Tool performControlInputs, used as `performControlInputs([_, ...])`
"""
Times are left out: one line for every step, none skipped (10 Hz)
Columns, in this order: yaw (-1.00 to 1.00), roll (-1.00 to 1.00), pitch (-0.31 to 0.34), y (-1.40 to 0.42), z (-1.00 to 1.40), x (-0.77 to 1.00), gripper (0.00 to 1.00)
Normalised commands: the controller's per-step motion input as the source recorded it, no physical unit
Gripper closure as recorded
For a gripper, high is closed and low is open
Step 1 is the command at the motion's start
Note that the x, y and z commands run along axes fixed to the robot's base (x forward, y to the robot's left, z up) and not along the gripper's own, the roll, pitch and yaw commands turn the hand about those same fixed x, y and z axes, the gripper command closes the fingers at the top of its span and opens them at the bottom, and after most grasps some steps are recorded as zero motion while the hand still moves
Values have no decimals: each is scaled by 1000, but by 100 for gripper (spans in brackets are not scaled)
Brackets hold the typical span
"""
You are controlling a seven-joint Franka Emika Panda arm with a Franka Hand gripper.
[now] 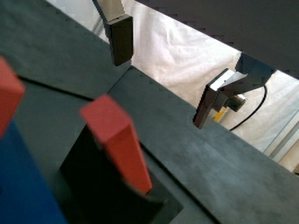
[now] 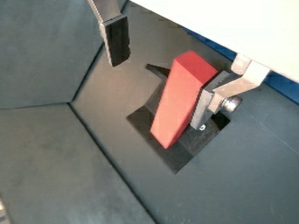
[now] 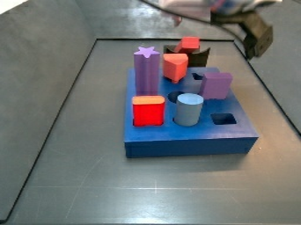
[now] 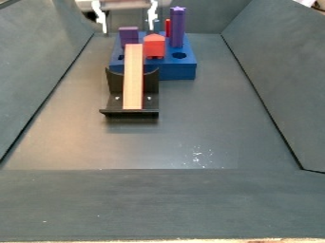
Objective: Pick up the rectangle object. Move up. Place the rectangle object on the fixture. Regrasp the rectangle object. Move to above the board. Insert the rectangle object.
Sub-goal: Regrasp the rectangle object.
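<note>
Rectangle object [image 4: 132, 79] leaning on fixture [image 4: 129, 107], likely rigid, light; grasp mid-length. Gripper [image 4: 124, 16] above fixture, jaws apart, empty.

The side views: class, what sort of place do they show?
Probably a robot test bench: a walled dark tray, a blue board of shaped blocks, a bar leaning on the fixture, the open gripper above.

The salmon-red rectangle object [image 4: 132, 75] leans tilted on the black fixture [image 4: 128, 101], before the blue board [image 4: 181, 63]; the tool [image 4: 124, 17] hovers above.
</note>
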Motion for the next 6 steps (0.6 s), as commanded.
performControlInputs([-71, 69, -87, 24, -940, 69, 0])
performControlInputs([-73, 68, -75, 21, -829, 63, 0])
performControlInputs([-68, 62, -37, 12, -549, 50, 0])
performControlInputs([-67, 59, -26, 6, -438, 50, 0])
performControlInputs([-51, 60, -3, 7, -224, 53, 0])
performControlInputs([0, 0, 0, 0, 0, 0, 100])
